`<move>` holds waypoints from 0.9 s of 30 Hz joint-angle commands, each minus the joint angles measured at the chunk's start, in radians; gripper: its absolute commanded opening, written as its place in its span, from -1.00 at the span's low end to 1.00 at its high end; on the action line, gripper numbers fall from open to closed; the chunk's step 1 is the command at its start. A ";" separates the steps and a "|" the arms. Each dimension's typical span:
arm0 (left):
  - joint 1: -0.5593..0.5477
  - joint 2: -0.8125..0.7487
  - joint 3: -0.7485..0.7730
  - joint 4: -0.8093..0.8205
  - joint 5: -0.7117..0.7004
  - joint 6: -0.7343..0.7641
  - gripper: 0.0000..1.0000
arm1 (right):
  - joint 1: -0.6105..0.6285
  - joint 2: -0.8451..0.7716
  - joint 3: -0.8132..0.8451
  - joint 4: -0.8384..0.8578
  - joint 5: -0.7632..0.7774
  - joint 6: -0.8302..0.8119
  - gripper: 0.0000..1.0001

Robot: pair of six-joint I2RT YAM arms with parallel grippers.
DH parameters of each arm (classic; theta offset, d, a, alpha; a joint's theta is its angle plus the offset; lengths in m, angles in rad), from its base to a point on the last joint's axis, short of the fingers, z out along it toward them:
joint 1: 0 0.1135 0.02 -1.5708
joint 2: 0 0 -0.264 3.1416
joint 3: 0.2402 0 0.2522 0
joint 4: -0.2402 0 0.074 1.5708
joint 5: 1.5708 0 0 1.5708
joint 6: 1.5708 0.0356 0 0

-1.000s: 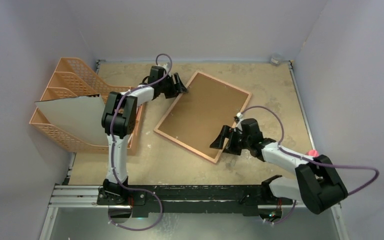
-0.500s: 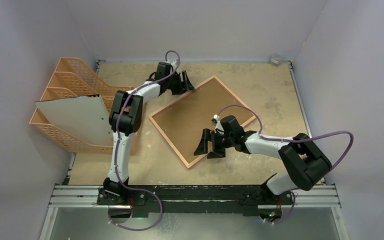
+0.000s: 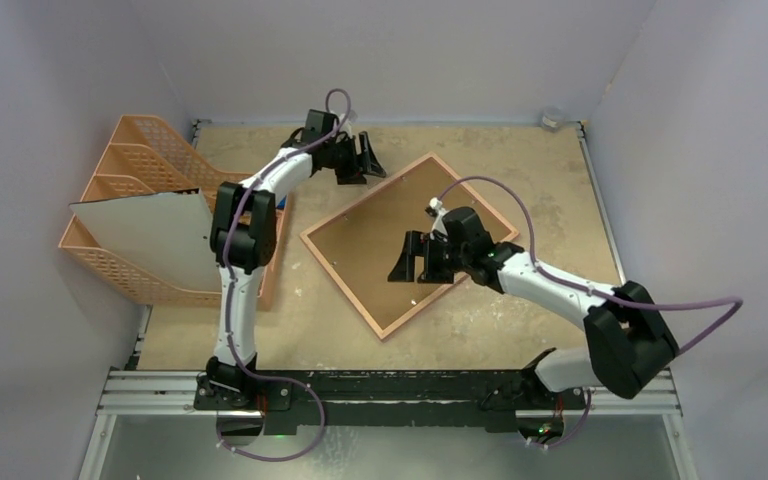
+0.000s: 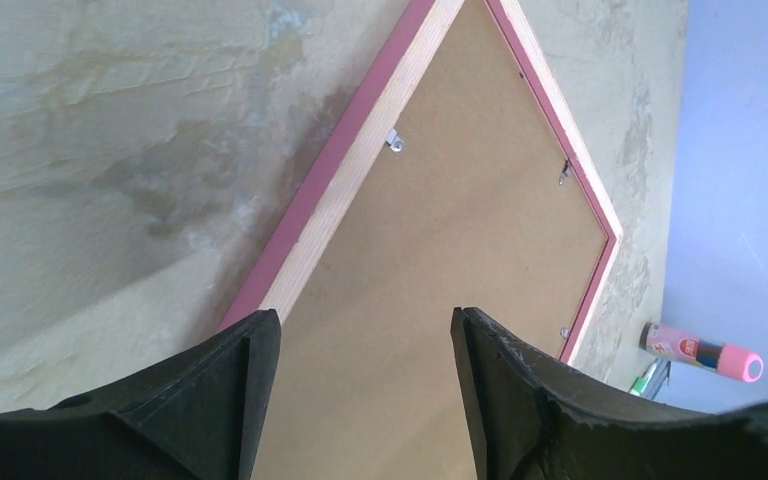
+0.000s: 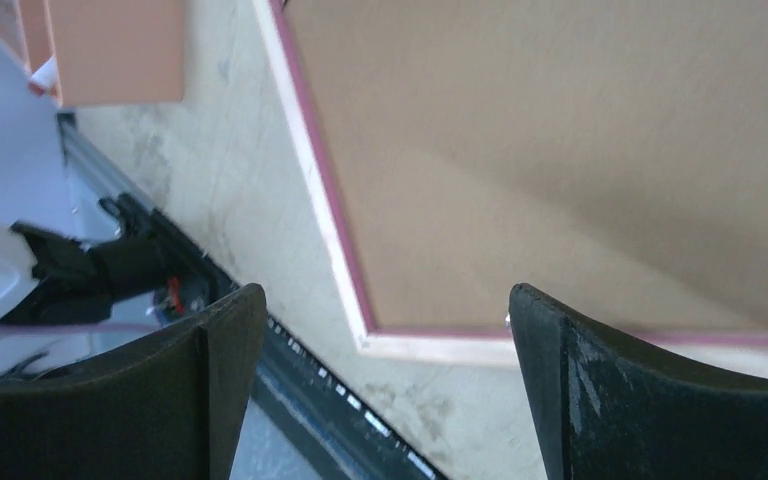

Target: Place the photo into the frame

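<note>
Frame [image 4: 325, 170] lies reverse-up on the table [image 3: 530, 170], left tool [image 4: 362, 318] and right tool [image 5: 385, 300] both spread apart, gripping nothing.

The top view looks down from high behind the near edge on the whole table [image 3: 560, 180]; both wrist views hang close over the frame [image 3: 355, 245] (reverse up), left facing rightward, right facing the near rail [image 5: 290, 390]; all share the frame.

To my left a peach mesh file rack [image 3: 120, 165] stands on my tan table [image 3: 540, 180], and a greyish-white sheet [image 3: 145, 235] rests on top of it. A brown backing board [image 3: 365, 250] lies flat mid-table. By the wall I see a pink tube [image 4: 702, 353] standing upright.
</note>
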 commanded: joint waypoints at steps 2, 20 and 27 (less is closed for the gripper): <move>0.035 -0.131 -0.004 -0.103 -0.109 0.115 0.33 | -0.005 0.096 0.125 -0.058 0.197 -0.075 0.84; 0.062 -0.083 -0.123 -0.104 -0.235 0.249 0.33 | -0.018 0.343 0.332 0.030 0.200 -0.192 0.46; 0.055 -0.120 -0.249 -0.053 -0.202 0.208 0.23 | -0.030 0.390 0.376 -0.016 0.242 -0.082 0.46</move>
